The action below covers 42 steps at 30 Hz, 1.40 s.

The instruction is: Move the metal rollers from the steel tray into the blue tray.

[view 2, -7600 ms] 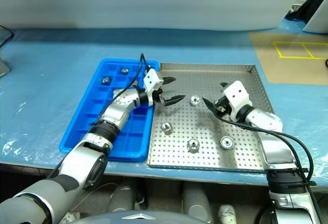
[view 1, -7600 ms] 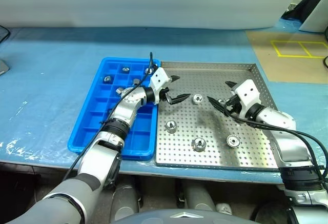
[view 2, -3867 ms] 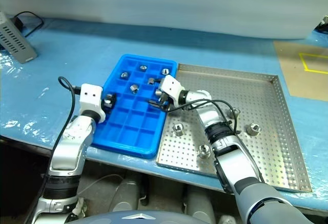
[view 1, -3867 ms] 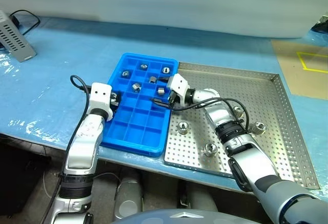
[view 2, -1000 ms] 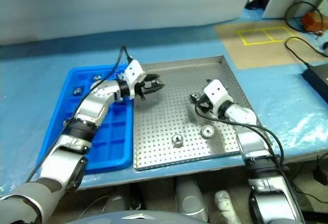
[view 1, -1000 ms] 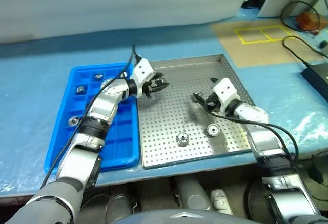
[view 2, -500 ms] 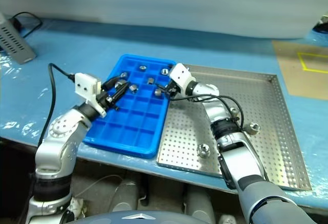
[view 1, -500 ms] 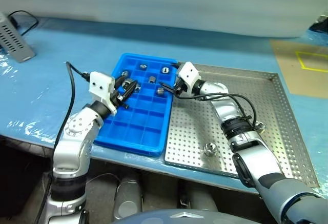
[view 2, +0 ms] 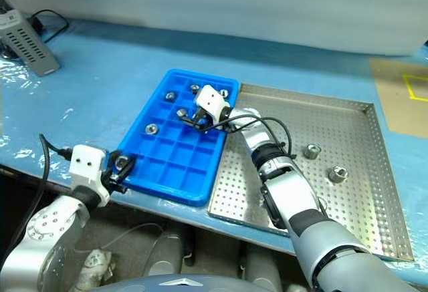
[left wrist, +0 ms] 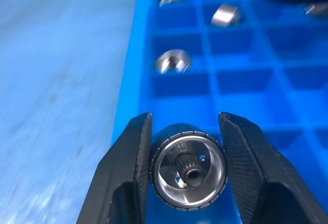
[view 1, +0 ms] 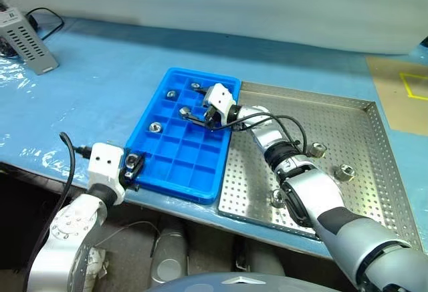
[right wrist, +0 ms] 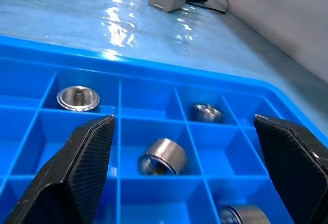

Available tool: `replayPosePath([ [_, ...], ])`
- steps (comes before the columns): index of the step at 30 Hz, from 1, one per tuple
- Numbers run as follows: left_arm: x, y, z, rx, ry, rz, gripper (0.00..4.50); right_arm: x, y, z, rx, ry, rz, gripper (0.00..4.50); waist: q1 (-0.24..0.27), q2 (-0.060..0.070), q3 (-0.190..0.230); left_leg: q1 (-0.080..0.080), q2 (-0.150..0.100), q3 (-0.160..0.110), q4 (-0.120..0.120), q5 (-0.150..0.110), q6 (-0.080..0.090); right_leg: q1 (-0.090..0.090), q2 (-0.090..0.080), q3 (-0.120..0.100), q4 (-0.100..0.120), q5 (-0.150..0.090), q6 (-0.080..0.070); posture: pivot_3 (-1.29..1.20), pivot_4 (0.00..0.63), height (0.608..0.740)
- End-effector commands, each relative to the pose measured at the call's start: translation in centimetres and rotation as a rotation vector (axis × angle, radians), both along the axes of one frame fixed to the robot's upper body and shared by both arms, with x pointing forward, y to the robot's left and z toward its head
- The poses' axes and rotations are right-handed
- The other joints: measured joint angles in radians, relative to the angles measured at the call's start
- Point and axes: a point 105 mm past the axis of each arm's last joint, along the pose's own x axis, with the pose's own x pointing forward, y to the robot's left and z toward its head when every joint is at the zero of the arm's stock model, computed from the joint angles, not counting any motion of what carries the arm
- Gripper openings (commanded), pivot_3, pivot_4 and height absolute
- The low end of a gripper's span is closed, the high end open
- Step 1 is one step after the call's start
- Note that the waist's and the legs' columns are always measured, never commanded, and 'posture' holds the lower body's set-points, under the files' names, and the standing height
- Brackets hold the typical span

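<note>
Four shiny silver metal rollers remain on the large square perforated steel tray [view 1: 374, 115]: one [view 1: 317, 150] near its middle, one [view 1: 345, 171] toward the right rim, and two [view 1: 277, 198] near the front edge beside the right forearm. Several more rollers already sit in compartments of the bright blue plastic grid tray [view 1: 175, 165], which lies touching the steel tray's left side on the blue-covered desk [view 1: 93, 85]; one [view 1: 154, 127] rests near the left wall, another [view 1: 171, 95] in the far rows. The left tool [left wrist: 185, 167] is closed on a knurled silver roller [left wrist: 188, 172], pinched between both black fingers over the blue tray's near left corner. The right tool [right wrist: 187, 175] hangs over the far compartments of the blue tray with its fingers spread wide and nothing between them, a roller [right wrist: 163, 157] lying in the cell beneath. A grey vented box [view 1: 27, 41] stands at the far left of the desk.
</note>
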Motion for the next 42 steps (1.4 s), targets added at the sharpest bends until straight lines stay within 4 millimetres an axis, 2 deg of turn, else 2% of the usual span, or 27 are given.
replayPosePath([
  [1,-0.4,0.7,-0.4,0.062,0.027,0.037,2.04,0.2,0.1,1.5,0.023,-0.065,0.003,4.5,0.001,0.0,0.0,0.0,-0.001,0.0,0.0,0.0,0.0,0.0,0.0,0.001,0.0,0.0,0.0,0.41,0.15,0.74],
  [4,0.2,0.9,-0.3,0.039,0.016,0.049,2.95,0.3,-0.2,1.5,0.028,-0.069,-0.009,4.5,0.0,0.0,0.0,0.0,-0.001,0.0,-0.001,0.0,0.0,0.0,0.0,0.001,-0.001,0.0,0.0,0.38,0.15,0.74],
  [7,1.8,0.2,1.2,-0.023,-0.053,0.002,3.84,0.6,-1.2,1.4,0.032,-0.072,-0.038,4.5,0.0,0.001,0.0,0.001,-0.001,0.0,-0.004,0.002,-0.003,-0.001,0.001,0.001,0.0,0.0,0.0,0.34,0.15,0.74],
  [12,4.4,-3.7,4.4,-0.131,-0.181,-0.236,3.84,0.4,-3.4,1.0,0.047,-0.011,-0.031,4.5,-0.003,0.0,0.0,0.001,-0.001,0.0,-0.004,0.003,-0.005,-0.001,0.001,0.001,0.002,0.0,0.0,0.21,0.15,0.74],
  [15,5.4,-5.8,5.1,-0.18,-0.204,-0.351,3.84,-0.4,-5.0,1.3,0.095,0.074,0.004,4.5,-0.011,0.0,0.0,0.002,-0.002,0.0,-0.002,0.003,-0.004,0.0,0.001,0.002,0.001,0.0,0.0,0.08,0.15,0.74],
  [19,6.8,-10.1,5.6,-0.268,-0.2,-0.601,3.84,-3.8,-8.9,2.9,0.204,0.277,0.068,4.5,-0.028,0.001,0.0,0.0,-0.002,0.001,0.0,0.002,-0.002,0.0,0.002,0.005,0.001,0.0,0.0,-0.08,0.15,0.74],
  [22,7.5,-12.9,5.1,-0.269,-0.178,-0.752,3.84,-7.7,-11.5,2.2,0.163,0.414,0.079,4.5,-0.051,0.001,-0.001,0.001,-0.003,0.002,0.001,0.001,0.0,0.001,0.002,0.007,0.0,0.0,0.001,-0.24,0.15,0.74],
  [24,7.8,-14.4,5.2,-0.293,-0.165,-0.853,3.84,-9.9,-13.4,0.7,0.09,0.478,0.011,4.5,-0.077,0.0,-0.001,0.003,-0.003,0.003,0.001,0.001,0.0,0.002,0.002,0.009,-0.001,0.0,0.001,-0.34,0.15,0.74],
  [26,8.2,-15.7,5.3,-0.304,-0.159,-0.941,3.84,-11.3,-15.2,-0.2,0.064,0.485,-0.114,4.5,-0.104,0.0,-0.002,0.005,-0.003,0.004,0.0,0.001,0.0,0.002,0.003,0.01,-0.001,0.0,0.002,-0.4,0.15,0.74],
  [28,9.0,-17.1,5.6,-0.297,-0.161,-1.005,3.84,-11.7,-17.4,0.0,0.087,0.435,-0.286,4.5,-0.14,0.0,-0.002,0.007,-0.002,0.005,-0.002,0.001,0.0,0.002,0.003,0.01,-0.001,0.0,0.002,-0.54,0.15,0.74],
  [33,12.2,-19.7,5.6,-0.212,-0.187,-1.058,3.84,-12.0,-22.5,0.6,0.143,0.249,-0.731,4.5,-0.233,0.0,-0.004,0.008,-0.004,0.006,0.0,0.001,0.0,0.002,0.004,0.013,-0.004,-0.002,0.013,-0.68,0.15,0.74],
  [36,14.4,-21.6,4.9,-0.093,-0.179,-1.026,3.84,-12.9,-24.3,0.6,0.163,0.192,-0.888,4.5,-0.296,0.001,-0.006,0.005,-0.005,0.005,0.0,-0.001,0.002,0.002,0.004,0.013,-0.01,-0.001,0.016,-0.78,0.15,0.74],
  [39,14.9,-23.6,5.1,-0.092,-0.17,-1.056,3.84,-13.7,-25.2,0.9,0.186,0.174,-0.958,4.5,-0.355,0.002,-0.007,-0.002,-0.007,0.004,0.002,-0.004,0.009,0.002,0.004,0.012,-0.017,0.002,0.021,-0.82,0.15,0.74],
  [42,15.2,-25.2,4.5,-0.082,-0.122,-1.058,3.84,-14.1,-26.0,1.4,0.2,0.149,-1.014,4.5,-0.411,0.003,-0.007,-0.009,-0.011,0.004,0.01,-0.011,0.021,0.002,-0.001,0.01,-0.019,0.004,0.018,-0.86,0.15,0.74],
])
